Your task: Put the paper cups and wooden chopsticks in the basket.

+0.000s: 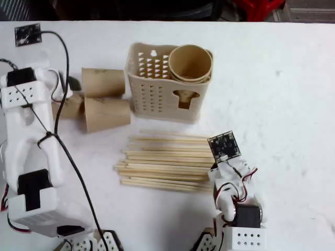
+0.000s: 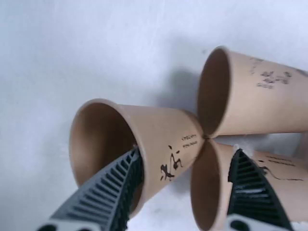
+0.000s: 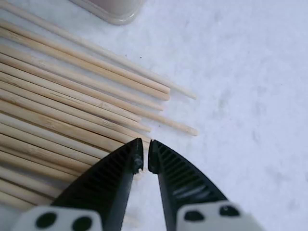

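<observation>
We see nested tan paper cups already in the perforated cream plastic basket — 3 loose cups lie beside it, and the pale wooden chopsticks lie piled in front. The left gripper gapes around 1 cup's wall; the right gripper is pinched nearly closed — empty, we judge — at the chopstick ends.

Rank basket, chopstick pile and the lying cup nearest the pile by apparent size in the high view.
Basket, then chopstick pile, though these two look close, so unsure; lying cup clearly smallest.
</observation>
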Motion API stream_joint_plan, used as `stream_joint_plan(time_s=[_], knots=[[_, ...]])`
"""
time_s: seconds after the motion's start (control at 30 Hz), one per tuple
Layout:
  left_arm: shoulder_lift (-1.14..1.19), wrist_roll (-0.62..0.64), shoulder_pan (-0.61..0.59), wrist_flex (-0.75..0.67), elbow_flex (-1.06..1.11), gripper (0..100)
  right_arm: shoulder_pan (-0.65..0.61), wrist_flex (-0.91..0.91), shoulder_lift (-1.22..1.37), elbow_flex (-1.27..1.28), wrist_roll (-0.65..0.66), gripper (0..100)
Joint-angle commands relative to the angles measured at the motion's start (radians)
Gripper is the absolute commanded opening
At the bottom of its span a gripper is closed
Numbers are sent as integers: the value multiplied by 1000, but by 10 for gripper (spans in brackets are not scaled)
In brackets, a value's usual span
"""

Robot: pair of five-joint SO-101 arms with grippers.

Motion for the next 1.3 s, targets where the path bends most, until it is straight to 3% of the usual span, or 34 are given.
stream_joint_plan(time_s=[0.0, 0.37, 0.83, 1.0, 1.27], knots=[[2, 11, 62, 34, -80, 290, 5, -22, -4, -6, 9, 38], [4, 3, 154, 9, -5, 288, 5, -22, -4, -6, 9, 38], [2, -3, 153, -43, 48, 117, 5, -22, -4, -6, 9, 38], [1, -80, 151, -68, 51, 69, 5, -22, -4, -6, 9, 38], [-7, -110, 105, 0, -63, 37, 5, -22, -4, -5, 9, 38]])
